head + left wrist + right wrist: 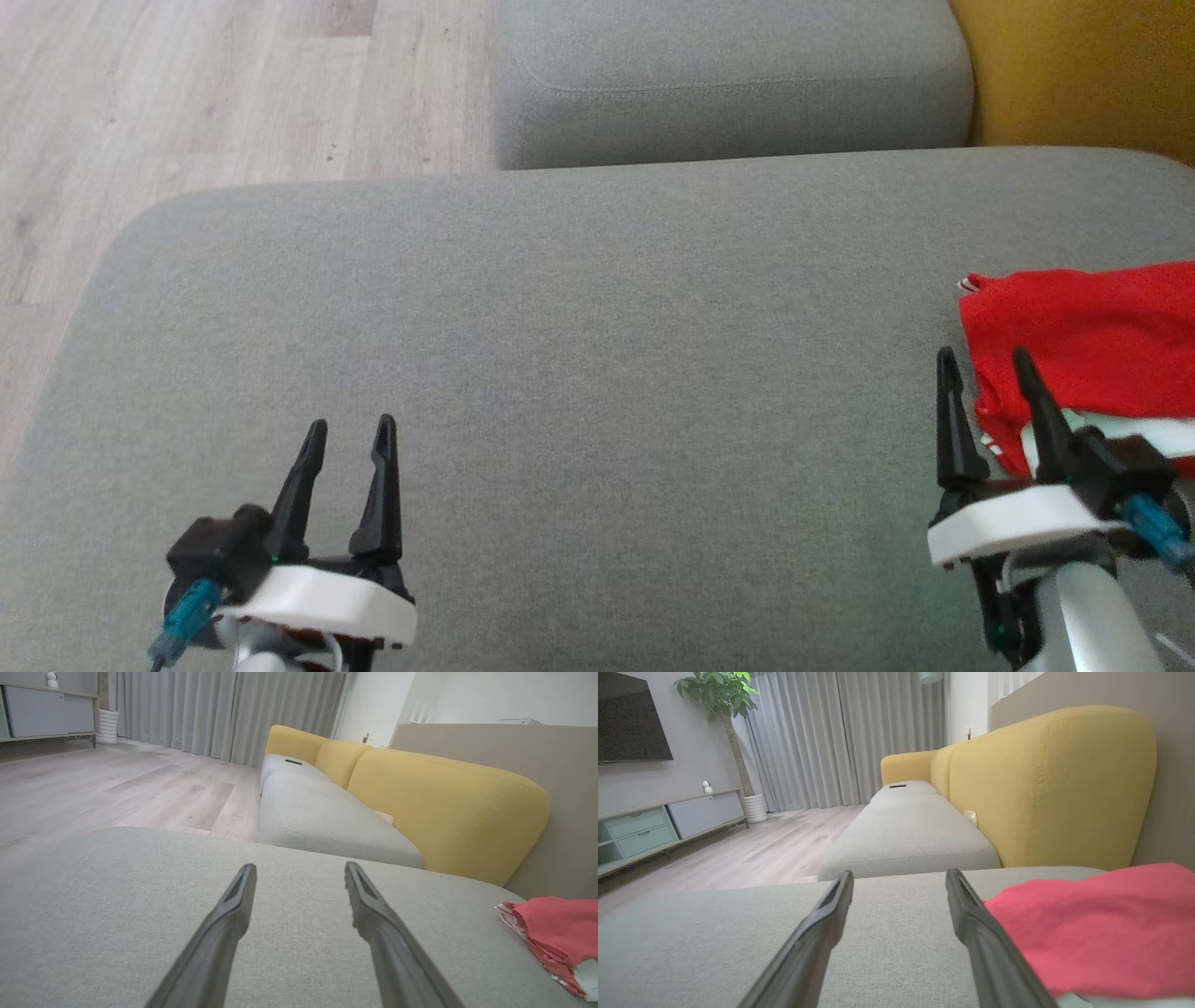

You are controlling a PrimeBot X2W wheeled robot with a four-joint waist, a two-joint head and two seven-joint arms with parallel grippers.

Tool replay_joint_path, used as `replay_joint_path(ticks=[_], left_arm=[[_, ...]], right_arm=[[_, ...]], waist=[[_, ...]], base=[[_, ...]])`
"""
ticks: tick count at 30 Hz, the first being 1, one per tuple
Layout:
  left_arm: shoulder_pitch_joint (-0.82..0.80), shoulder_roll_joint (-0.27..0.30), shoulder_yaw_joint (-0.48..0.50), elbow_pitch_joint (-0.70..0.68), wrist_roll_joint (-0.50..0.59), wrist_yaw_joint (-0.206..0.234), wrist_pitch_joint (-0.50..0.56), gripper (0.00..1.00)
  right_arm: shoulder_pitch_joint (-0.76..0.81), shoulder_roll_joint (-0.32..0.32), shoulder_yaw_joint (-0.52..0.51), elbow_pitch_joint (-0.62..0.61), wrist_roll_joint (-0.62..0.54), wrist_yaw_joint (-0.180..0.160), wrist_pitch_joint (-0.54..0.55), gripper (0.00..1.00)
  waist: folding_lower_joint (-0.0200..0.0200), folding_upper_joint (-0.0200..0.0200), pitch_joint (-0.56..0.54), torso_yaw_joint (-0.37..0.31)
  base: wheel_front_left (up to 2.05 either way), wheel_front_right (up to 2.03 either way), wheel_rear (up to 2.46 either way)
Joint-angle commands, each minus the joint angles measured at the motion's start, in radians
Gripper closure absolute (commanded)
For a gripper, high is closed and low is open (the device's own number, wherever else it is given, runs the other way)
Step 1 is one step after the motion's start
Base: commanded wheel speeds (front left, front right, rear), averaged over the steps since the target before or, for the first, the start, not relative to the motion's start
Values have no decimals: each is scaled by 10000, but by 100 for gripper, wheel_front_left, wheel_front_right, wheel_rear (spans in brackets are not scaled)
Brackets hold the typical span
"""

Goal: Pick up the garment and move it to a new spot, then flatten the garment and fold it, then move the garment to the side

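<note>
Wood floor (pixel 187 93) at left. Grey seat cushion (pixel 560 308) spans centre, with a second cushion (pixel 728 75) beyond it. Left gripper (pixel 353 423) is over the near-left cushion, fingers apart, empty. Right gripper (pixel 984 353) is near right, fingers apart, empty. Red garment (pixel 1092 327) lies on the cushion's right side, just beside the right gripper; contact unclear. Yellow backrest (pixel 1074 65) is far right.

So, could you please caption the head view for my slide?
Open left gripper and open right gripper over the grey cushion; red garment at right.
</note>
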Motion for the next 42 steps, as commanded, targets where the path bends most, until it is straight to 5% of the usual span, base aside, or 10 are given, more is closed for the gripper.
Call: replay_joint_path(ticks=[1,18,30,41,42], left_arm=[[-329,37,414,-374,43,108,-122,0],[-405,37,409,-527,564,739,-122,0],[-381,37,465,64,-55,593,-122,0],[-335,37,633,94,-236,1056,-122,0],[50,0,286,451,-224,994,7,100]], right_arm=[[-149,2,296,-207,251,37,-206,0],[-74,9,512,131,500,37,-421,0],[-114,10,587,228,604,37,-429,0],[-174,10,735,314,719,37,-435,0],[257,38,447,632,646,0,-340,100]], waist=[[2,0,-45,44],[2,0,-30,-4],[2,0,-24,-140],[2,0,-27,-198],[2,0,-27,-197]], base=[[0,0,0],[0,0,0],[0,0,0],[0,0,0],[0,0,0]])
